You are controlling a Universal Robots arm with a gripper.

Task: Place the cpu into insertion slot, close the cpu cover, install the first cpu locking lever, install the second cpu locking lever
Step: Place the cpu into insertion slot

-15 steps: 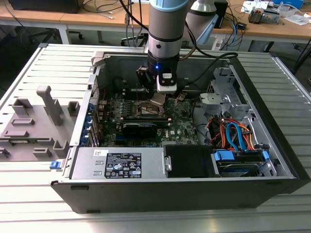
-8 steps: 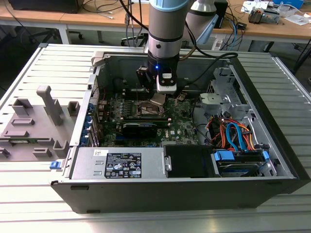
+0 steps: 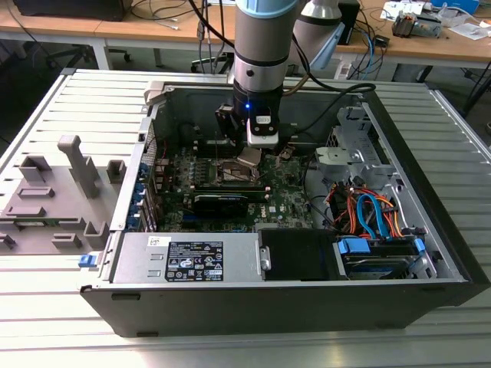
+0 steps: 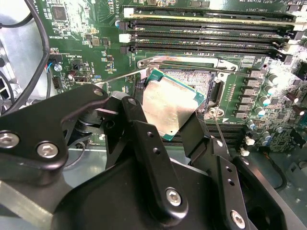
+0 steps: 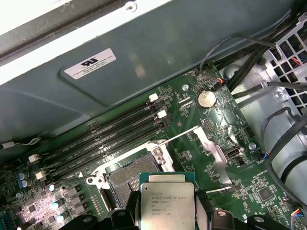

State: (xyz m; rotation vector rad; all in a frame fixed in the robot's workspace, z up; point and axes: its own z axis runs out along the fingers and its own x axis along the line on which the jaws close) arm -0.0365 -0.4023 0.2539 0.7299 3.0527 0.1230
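While in claw (image 4: 168,119), cpu (image 4: 170,105) aslant above slot (image 4: 194,79)

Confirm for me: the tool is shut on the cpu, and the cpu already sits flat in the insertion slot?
Not seated: the tool is shut on the cpu but holds it tilted above the insertion slot, whose contacts show bare in the second wrist view.

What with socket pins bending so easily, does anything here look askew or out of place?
Only the cpu: clamped in the end effector, it hangs over the open insertion slot tilted, its edges running skew to the slot's silver rim rather than square to it. Nothing looks damaged or spilled.
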